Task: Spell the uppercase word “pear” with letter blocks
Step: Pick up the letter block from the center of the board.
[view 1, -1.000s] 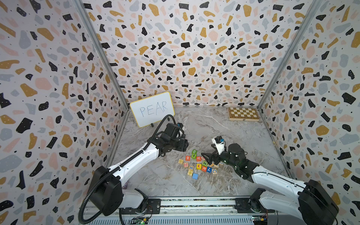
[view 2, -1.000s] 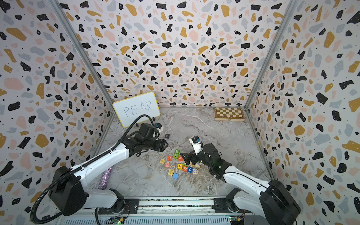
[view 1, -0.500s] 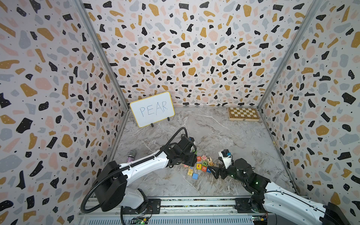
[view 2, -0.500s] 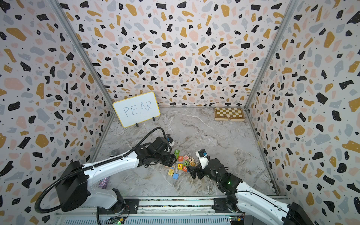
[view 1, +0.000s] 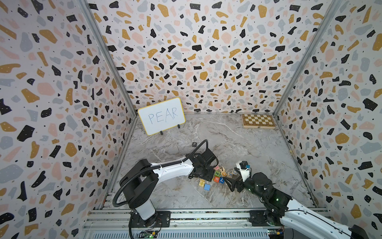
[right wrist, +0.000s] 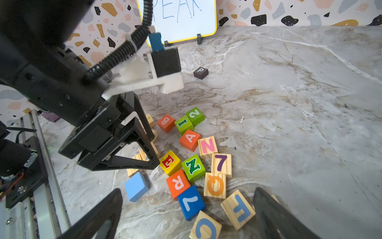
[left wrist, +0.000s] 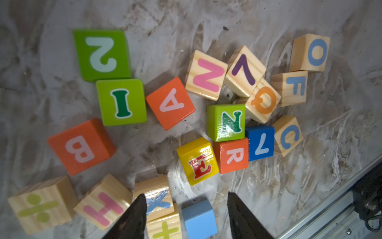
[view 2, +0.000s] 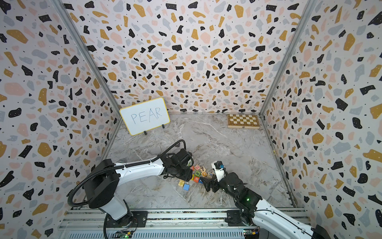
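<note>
The black P block [view 1: 194, 144] [right wrist: 201, 72] stands alone behind the pile. In the pile lie the yellow E block [left wrist: 198, 161] [right wrist: 170, 162], the orange A block [left wrist: 170, 103] [right wrist: 190, 139] and the orange R block [left wrist: 232, 156] [right wrist: 178, 182], with R touching E. My left gripper [left wrist: 187, 207] [view 1: 203, 175] hangs open over the pile's front left, a plain light-blue cube [left wrist: 198, 217] on the table near its fingers, the E just beyond its tips. My right gripper [right wrist: 188, 198] [view 1: 232, 178] is wide open and low at the pile's right, a blue 7 cube [right wrist: 191, 201] just beyond its tips.
Other cubes crowd the pile: green 2 [left wrist: 102, 54], green I [left wrist: 121, 102], orange B [left wrist: 80, 145], green N [left wrist: 226, 122], wooden N, 7, Q, F, O, C. The PEAR whiteboard [view 1: 161, 115] stands at the back left, a chessboard [view 1: 258, 121] at the back right. The metal rail [view 1: 186, 216] runs along the front.
My left gripper has come forward and down from behind the pile to its front-left part. The right gripper has drawn back a little toward the front.
</note>
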